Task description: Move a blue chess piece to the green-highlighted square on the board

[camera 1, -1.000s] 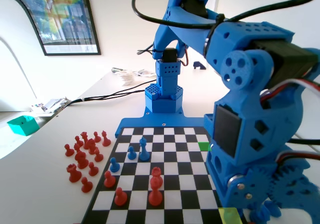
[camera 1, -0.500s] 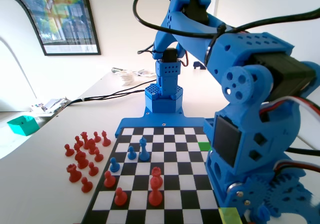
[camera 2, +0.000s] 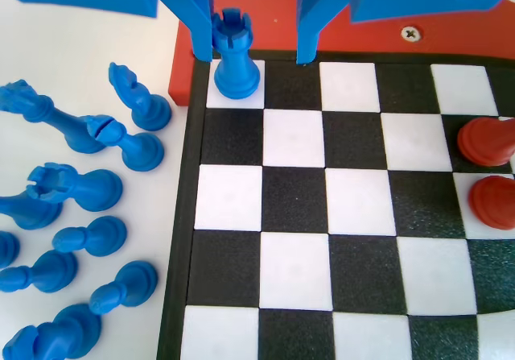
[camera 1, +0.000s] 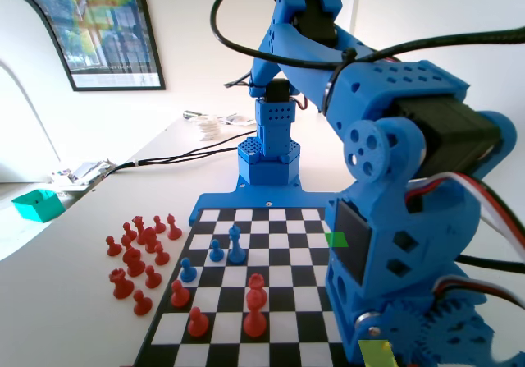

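In the wrist view my gripper is open, one jaw on each side of a blue rook. The rook stands upright on a white corner square of the board, close against the left jaw and well apart from the right one. In the fixed view two blue pawns and a taller blue piece stand on the board's left half. The green-highlighted square shows whole at the right, over the edge of the blue arm.
Several blue pieces lie or stand on the table left of the board in the wrist view, and two red pawns stand at its right. In the fixed view, red pieces stand on the board, several more beside it, plus a yellow-green cell.
In the fixed view the blue arm has swung left, covering more of the board's right side. The pieces have not moved.
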Controlling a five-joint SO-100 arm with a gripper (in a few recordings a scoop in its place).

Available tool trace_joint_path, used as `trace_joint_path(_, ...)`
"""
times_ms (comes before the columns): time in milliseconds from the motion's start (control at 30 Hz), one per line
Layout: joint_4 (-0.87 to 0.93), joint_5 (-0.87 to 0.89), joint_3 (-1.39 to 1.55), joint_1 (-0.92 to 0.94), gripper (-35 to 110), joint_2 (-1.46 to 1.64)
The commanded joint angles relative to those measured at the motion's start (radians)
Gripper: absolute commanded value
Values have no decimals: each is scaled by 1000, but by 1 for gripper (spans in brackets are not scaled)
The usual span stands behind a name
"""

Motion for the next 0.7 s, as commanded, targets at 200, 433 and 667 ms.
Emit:
trace_joint_path(200, 31, -20, -71, -17, 3, 44)
trace_joint_path(433, 54, -23, -80, -20, 1, 44)
trace_joint_path(667, 61, -17, -6, -2, 1, 160)
